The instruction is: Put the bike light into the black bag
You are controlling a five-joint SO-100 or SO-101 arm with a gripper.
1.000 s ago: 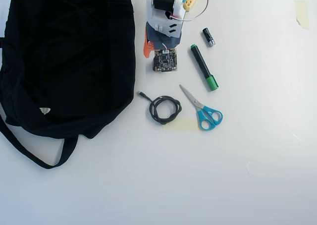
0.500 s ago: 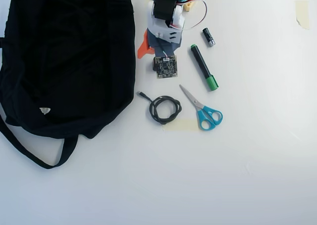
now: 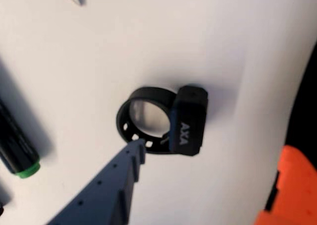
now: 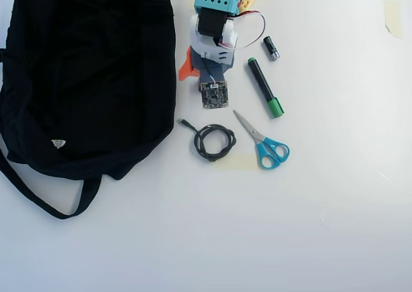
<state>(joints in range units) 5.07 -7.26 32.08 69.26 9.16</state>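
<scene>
Claw [image 3: 198, 180] spread wide over the bike light [image 3: 187, 121] near the table's far edge, beside the black bag [image 4: 90, 80]; its strap ring lies flat, body upright in the wrist view

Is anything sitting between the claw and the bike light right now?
Nothing visible. In the wrist view the bike light lies on the bare white table, and the claw's blue finger tip already reaches its strap ring.

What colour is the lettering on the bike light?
White, on the black bike light; clearest in the wrist view.
</scene>
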